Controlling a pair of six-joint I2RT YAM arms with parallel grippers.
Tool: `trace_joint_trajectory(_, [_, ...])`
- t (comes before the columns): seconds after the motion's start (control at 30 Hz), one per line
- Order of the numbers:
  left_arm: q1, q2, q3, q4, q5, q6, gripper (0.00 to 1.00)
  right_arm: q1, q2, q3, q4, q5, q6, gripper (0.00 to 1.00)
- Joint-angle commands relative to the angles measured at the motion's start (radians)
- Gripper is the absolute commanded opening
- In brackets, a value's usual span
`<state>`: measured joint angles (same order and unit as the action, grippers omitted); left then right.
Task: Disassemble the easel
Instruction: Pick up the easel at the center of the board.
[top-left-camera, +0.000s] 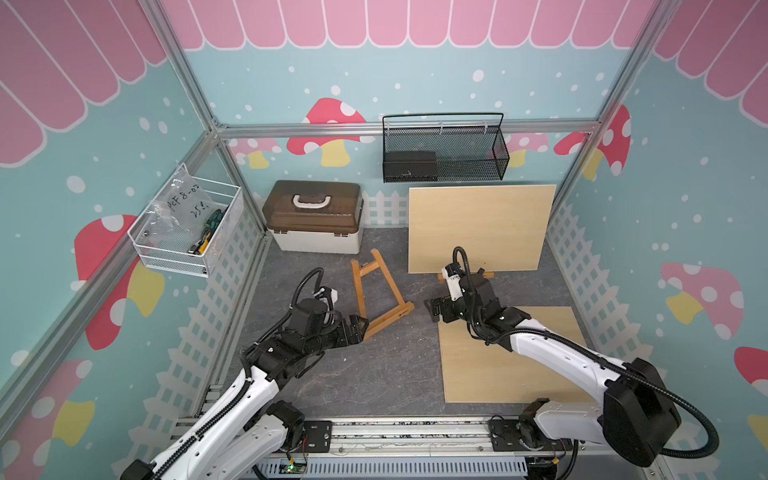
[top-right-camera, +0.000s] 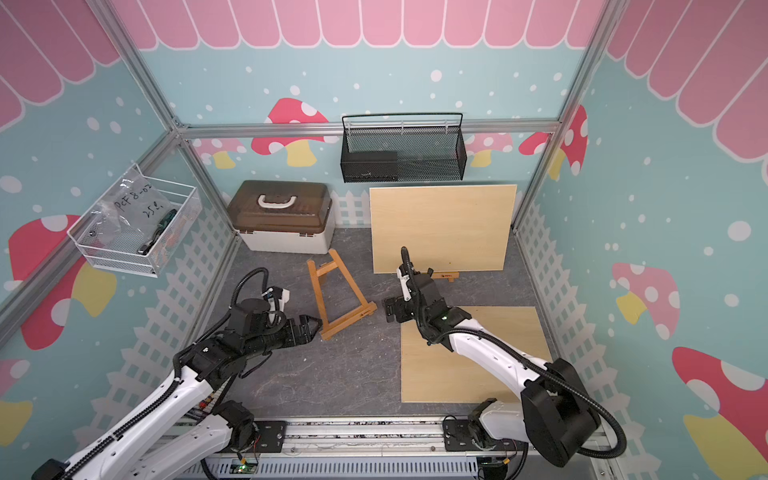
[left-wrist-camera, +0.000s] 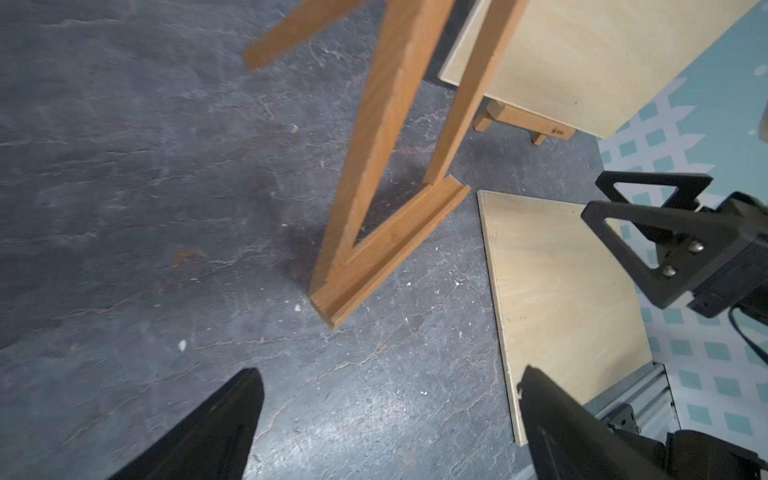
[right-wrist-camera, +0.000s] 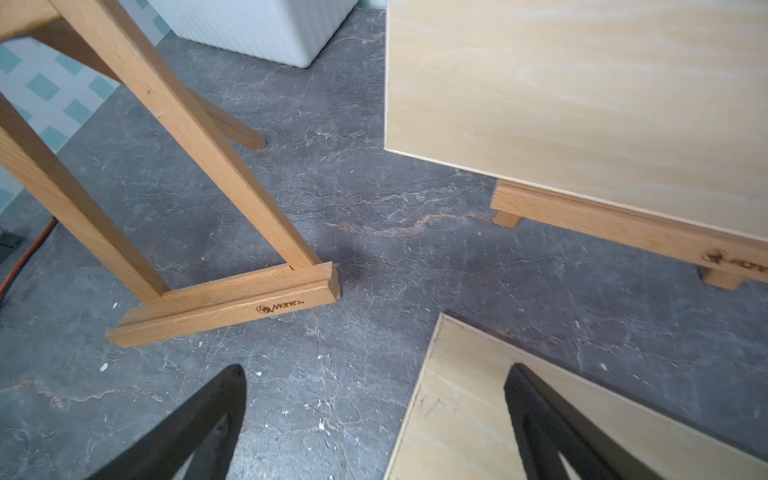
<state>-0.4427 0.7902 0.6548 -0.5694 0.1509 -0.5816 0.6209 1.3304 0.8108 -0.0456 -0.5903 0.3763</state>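
Seemingly level, both arms flank the easel (top-left-camera: 389, 320) — fingers (left-wrist-camera: 208, 436) wide apart, holding nothing.

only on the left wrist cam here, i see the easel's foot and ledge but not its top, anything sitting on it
Observer: Nothing; the easel is bare, with just a crossbar joining its legs near the top.
Operator: whats behind it
Observer: A storage box with a brown lid, against the back wall.
Operator: any marking on its front
Observer: Yes, a brand mark on the ledge, seen in the right wrist view.
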Motion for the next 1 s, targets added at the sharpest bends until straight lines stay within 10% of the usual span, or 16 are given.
trace_joint_trajectory(0.0, [0.048,-0.015,-0.018,-0.056,0.053,0.055,0.99,0.028,0.074,0.046,0.12,0.068,-0.097,1.0])
trace_joint_trajectory(0.97, [0.127,0.063,-0.105,0.146,0.093,0.055,0.99,0.089,0.417,0.205,0.322,-0.046,-0.383,0.86])
